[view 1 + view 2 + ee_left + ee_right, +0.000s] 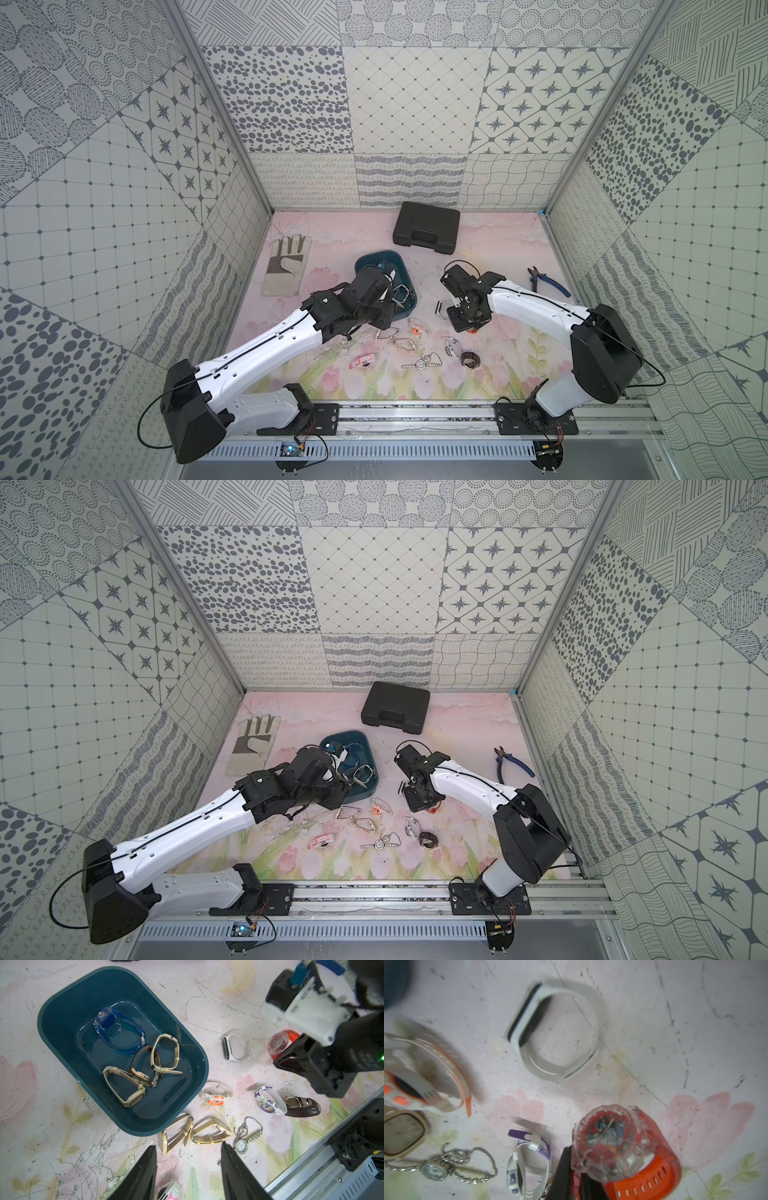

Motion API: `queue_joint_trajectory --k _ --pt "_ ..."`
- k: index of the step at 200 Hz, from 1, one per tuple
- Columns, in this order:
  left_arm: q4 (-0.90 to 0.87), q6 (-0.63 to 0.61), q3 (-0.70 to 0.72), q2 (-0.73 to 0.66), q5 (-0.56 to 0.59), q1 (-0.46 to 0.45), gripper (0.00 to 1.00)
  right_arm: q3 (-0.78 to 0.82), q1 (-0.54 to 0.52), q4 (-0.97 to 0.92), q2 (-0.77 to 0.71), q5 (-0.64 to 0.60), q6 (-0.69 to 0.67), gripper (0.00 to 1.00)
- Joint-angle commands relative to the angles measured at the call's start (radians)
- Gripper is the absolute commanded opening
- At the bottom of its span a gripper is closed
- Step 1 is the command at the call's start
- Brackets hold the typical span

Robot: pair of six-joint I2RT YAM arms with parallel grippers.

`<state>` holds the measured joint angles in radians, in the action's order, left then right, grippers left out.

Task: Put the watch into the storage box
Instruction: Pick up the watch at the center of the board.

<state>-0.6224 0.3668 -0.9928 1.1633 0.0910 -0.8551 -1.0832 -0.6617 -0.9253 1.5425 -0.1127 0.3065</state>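
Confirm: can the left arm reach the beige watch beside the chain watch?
Probably yes: the left gripper hangs open just short of the beige watch, nothing between them; a second beige watch crowds its other side.

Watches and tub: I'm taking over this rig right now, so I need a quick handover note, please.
Left gripper: open and empty, above the floral mat near the dark teal plastic tub.
Right gripper: shut on the strap of the red-orange plastic watch, near the white fitness band.
Done: four watches lie in the tub.
Left: carry the red-orange watch to the tub and release it. After that, eight more watches lie loose on the mat.
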Motion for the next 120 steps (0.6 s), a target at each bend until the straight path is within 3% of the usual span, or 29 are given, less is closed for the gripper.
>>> queue_joint_trajectory --k 1,29,62,120 --pt "0.067 0.044 0.042 -0.040 0.034 0.015 0.54 -0.114 0.009 0.008 -0.030 0.038 -0.046 0.02" --pt "0.082 0.123 0.118 -0.147 0.042 0.081 0.54 -0.282 0.008 0.004 0.074 0.137 -0.091 0.02" --pt "0.066 0.208 0.217 -0.291 0.067 0.156 0.61 -0.508 -0.016 -0.010 0.254 0.220 -0.127 0.02" --pt "-0.003 0.305 0.284 -0.350 0.055 0.292 0.62 -0.944 -0.111 -0.122 0.547 0.314 -0.183 0.01"
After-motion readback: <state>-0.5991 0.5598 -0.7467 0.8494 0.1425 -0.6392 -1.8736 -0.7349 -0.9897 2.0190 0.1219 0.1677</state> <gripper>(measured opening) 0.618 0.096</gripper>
